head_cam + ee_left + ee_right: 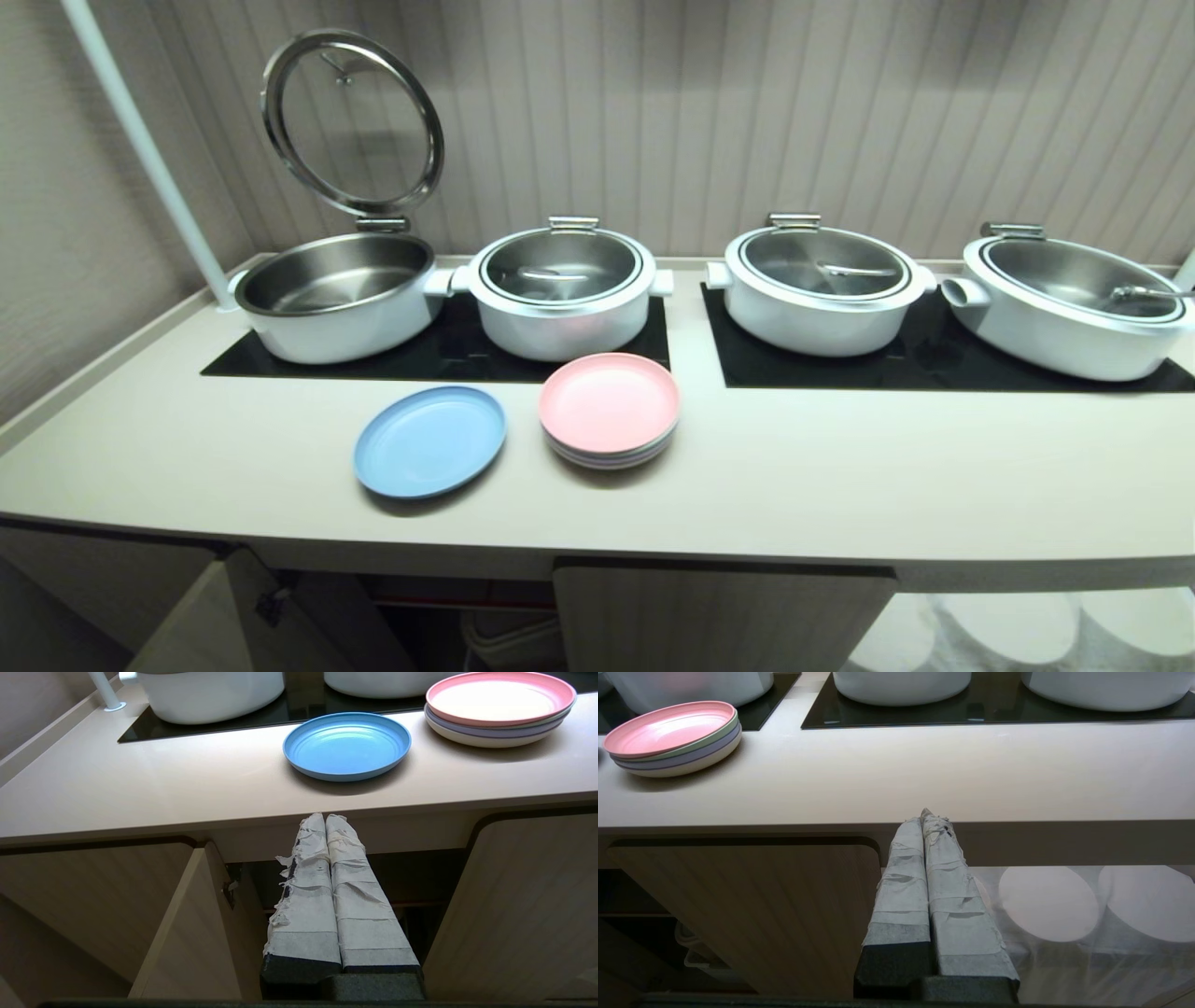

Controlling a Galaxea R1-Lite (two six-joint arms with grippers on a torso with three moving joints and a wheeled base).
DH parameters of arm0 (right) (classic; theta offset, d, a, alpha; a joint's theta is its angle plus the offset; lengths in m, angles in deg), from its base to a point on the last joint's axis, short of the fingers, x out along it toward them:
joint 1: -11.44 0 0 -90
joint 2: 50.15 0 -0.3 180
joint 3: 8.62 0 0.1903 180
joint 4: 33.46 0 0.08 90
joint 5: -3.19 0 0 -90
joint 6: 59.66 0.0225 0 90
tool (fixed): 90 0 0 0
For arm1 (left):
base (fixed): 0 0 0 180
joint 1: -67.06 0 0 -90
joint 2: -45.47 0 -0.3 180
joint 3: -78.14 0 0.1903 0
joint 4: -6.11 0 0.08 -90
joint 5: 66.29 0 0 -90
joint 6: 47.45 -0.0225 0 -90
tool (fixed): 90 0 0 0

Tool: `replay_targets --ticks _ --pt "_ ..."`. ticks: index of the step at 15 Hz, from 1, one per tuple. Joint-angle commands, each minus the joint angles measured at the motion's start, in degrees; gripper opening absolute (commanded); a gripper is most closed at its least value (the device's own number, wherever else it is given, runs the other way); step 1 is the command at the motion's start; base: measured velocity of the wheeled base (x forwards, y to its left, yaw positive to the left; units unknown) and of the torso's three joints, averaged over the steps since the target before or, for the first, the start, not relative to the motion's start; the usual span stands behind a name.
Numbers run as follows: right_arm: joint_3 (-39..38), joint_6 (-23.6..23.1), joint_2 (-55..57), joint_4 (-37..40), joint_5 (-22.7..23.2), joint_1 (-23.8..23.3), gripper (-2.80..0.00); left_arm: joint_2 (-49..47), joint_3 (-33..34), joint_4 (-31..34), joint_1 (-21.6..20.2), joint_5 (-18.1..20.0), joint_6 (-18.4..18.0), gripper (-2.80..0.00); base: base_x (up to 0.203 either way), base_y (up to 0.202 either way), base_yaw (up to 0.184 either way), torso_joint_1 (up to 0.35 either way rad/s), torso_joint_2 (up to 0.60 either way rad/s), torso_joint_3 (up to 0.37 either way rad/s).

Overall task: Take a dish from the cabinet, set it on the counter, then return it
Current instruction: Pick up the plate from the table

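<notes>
Fluted grey-beige wall panelling running behind; long cream counter [840, 485] stretching across beneath it, carrying black inset mats [439, 353] and four white chafing pots, the leftmost pot [331, 297] standing with its glass lid [353, 121] tipped up; the other three sitting lidded.

Blue dish [429, 441] lying flat on the counter, just in front of the left mat, near the front edge; pink-topped plate stack [609, 411] sitting just beside it at 3 o'clock, not touching; round plate, so no long axis to be aligning with.

Cabinet [724, 616] sitting below the counter; left door [196, 924] hanging open, dark shelf space showing behind it; door on the right shut.

Left gripper [325, 820] hanging below the counter edge in front of the open bay, taped fingers [303, 896] pressed together, holding nothing; dish lying at 12 o'clock from it in the left wrist view, up and over the counter lip, barely off centre.

Right gripper [924, 817] likewise parked under the edge, fingers closed flat against each other, empty; only the plate stack [672, 737] showing at about 10 o'clock in its view, dish not appearing there at all.

Judging the left arm clearly nearer; likely next: rising over the lip, opening, taking the near rim, then carrying down into the open bay; risk of catching the counter edge on the way up.
</notes>
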Motion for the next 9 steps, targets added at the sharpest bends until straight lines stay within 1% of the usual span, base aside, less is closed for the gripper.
replay_targets --ticks 1,9 --pt "0.0 0.0 0.0 0.0 0.0 0.0 -2.80 0.0 0.0 0.0 0.0 0.0 -0.1 -2.80 0.000 0.000 0.000 0.000 0.00 0.000" --pt "0.0 0.0 0.0 0.0 0.0 0.1 -2.80 0.0 0.0 0.0 0.0 0.0 -0.1 -2.80 0.000 0.000 0.000 0.000 0.00 0.000"
